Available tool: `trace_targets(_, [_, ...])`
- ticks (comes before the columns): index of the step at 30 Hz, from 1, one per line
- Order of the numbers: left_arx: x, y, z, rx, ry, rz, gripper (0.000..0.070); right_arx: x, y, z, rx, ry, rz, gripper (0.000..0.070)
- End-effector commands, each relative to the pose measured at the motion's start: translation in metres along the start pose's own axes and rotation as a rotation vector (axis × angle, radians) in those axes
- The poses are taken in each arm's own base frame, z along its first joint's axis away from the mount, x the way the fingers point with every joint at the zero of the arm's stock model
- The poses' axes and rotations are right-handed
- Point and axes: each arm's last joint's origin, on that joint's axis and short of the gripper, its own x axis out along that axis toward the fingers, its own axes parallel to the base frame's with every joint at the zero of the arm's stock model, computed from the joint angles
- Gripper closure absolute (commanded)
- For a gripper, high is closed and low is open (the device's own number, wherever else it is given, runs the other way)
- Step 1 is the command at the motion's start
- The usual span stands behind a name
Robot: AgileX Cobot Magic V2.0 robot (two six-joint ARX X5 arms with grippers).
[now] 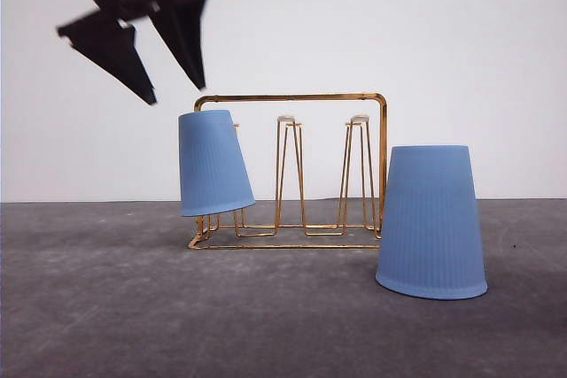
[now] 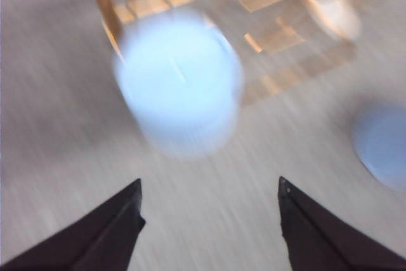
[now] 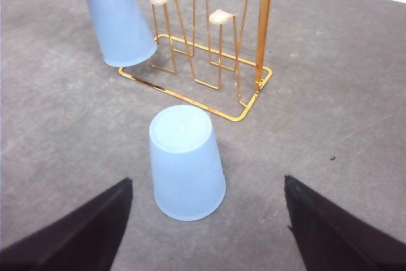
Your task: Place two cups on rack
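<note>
Front view shows one ribbed blue cup (image 1: 213, 164) hanging upside down and tilted on the outer prong of the gold wire rack (image 1: 292, 170). The left end effector (image 1: 174, 77) is above it, spread and holding nothing; its picture is blurred, so probably it is moving. The second cup (image 3: 188, 163) stands upside down on the grey worktop (image 1: 133, 307), just in front of the rack's other end. The right end effector (image 3: 206, 220) is near it, spread wide and empty. To do this step well, close on the ribbed wall near the middle, lift straight, then lower the cup over a free prong (image 1: 358, 174). The tapered plastic is finely ribbed and may slip; the prongs are thin hairpins with whitish tips.
</note>
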Motion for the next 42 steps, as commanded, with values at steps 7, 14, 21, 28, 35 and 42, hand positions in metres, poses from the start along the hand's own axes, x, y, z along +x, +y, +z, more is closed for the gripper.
trace_targets(7, [-0.006, 0.0, -0.043, -0.048, -0.001, -0.056, 0.0318, 0.004, -0.001, 0.004, 0.038, 0.013, 0.014, 0.0212])
trace_targets(14, [-0.003, 0.008, -0.112, -0.168, -0.121, -0.064, 0.0318, 0.028, -0.005, 0.004, 0.089, 0.115, 0.078, 0.0211])
trace_targets(21, [-0.006, 0.013, -0.165, -0.214, -0.182, 0.012, 0.0318, 0.067, -0.01, 0.011, 0.082, 0.149, 0.12, 0.0207])
trace_targets(28, [-0.016, 0.012, -0.177, -0.212, -0.222, 0.007, 0.0318, 0.112, -0.011, 0.009, 0.07, 0.194, 0.157, 0.0134])
trace_targets(35, [-0.017, 0.012, -0.178, -0.211, -0.225, 0.008, 0.0318, 0.156, -0.011, -0.004, 0.06, 0.238, 0.172, 0.013])
trace_targets(42, [-0.017, 0.012, -0.178, -0.211, -0.225, 0.008, 0.0318, 0.177, -0.011, -0.018, 0.072, 0.306, 0.184, 0.0308])
